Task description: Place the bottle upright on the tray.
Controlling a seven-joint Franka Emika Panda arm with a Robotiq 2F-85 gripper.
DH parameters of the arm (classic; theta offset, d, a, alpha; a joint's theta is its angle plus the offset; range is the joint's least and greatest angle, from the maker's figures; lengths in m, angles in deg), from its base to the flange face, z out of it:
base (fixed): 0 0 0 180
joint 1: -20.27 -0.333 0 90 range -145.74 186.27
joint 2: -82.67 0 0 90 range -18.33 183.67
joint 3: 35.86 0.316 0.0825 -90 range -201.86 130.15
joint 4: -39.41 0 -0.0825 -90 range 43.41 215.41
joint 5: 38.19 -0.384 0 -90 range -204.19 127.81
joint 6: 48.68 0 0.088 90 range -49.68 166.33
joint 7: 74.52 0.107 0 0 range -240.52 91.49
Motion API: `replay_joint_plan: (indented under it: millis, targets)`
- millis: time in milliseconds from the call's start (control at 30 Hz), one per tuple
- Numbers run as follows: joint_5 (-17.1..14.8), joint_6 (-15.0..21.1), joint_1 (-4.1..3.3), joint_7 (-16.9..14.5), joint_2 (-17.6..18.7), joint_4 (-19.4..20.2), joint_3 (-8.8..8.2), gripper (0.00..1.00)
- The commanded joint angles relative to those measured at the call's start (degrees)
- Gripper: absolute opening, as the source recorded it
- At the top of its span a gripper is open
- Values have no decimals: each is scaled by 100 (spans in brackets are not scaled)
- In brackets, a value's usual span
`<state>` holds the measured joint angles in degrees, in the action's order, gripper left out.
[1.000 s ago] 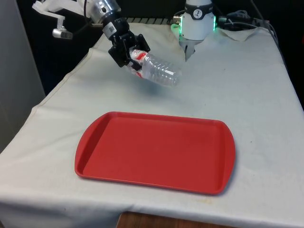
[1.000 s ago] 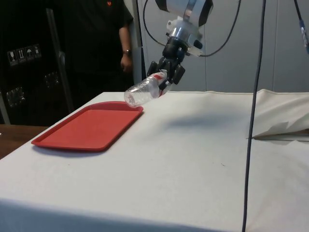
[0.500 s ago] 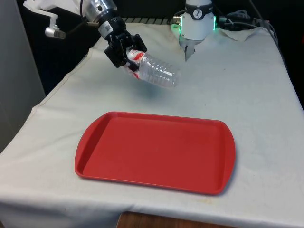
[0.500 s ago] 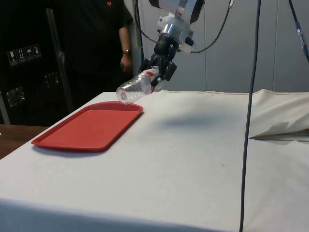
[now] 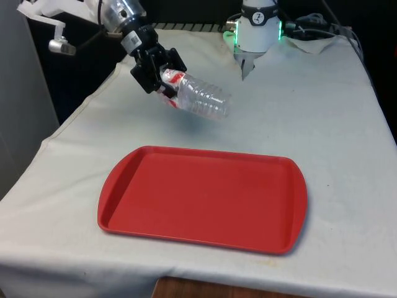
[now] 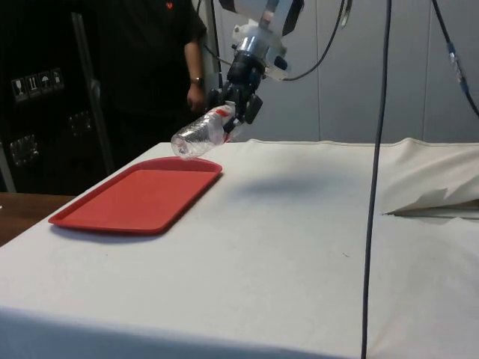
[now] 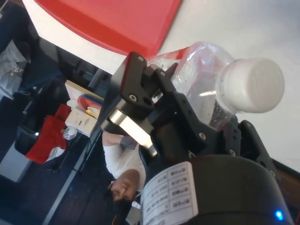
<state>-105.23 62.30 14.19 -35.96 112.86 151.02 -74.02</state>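
My gripper (image 5: 162,77) is shut on a clear plastic bottle (image 5: 200,97) with a red label, near its neck, and holds it in the air, lying nearly level with its base tilted down. The side view has the bottle (image 6: 193,137) hanging above the far edge of the red tray (image 6: 135,200), gripper (image 6: 230,107) behind it. The red tray (image 5: 205,198) lies flat on the white cloth, nearer the front edge than the bottle. The wrist view shows the bottle's white cap (image 7: 253,86) beside a black finger (image 7: 140,89), with a corner of the tray (image 7: 117,23) beyond.
A person in dark clothes (image 6: 161,67) stands past the table's end in the side view, and a person in a white shirt (image 7: 124,164) appears in the wrist view. Crumpled cloth (image 5: 316,40) and cables lie at the far right corner by the robot base (image 5: 257,34).
The gripper has carried the bottle upward and toward the front view's left. In the side view it has shifted towards the tray. The grip stays the same.
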Motion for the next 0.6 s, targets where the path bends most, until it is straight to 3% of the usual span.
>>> replay_joint_plan:
  millis: [0, 233, 267, 300, 500, 533, 567]
  targets:
    - [17, -86, 29, 29, 80, -126, 17, 14]
    - [6, -241, 74, 34, 344, -510, 17, 14]
    - [0, -201, 52, 6, 344, -498, -6, 14]
    - [6, -286, 92, 34, 418, -619, 17, 14]
    - [0, -435, 149, 40, 665, -991, 11, 14]
    - [-6, -384, 115, 11, 642, -940, -6, 14]
    - [0, -464, 155, 46, 705, -1054, 11, 14]
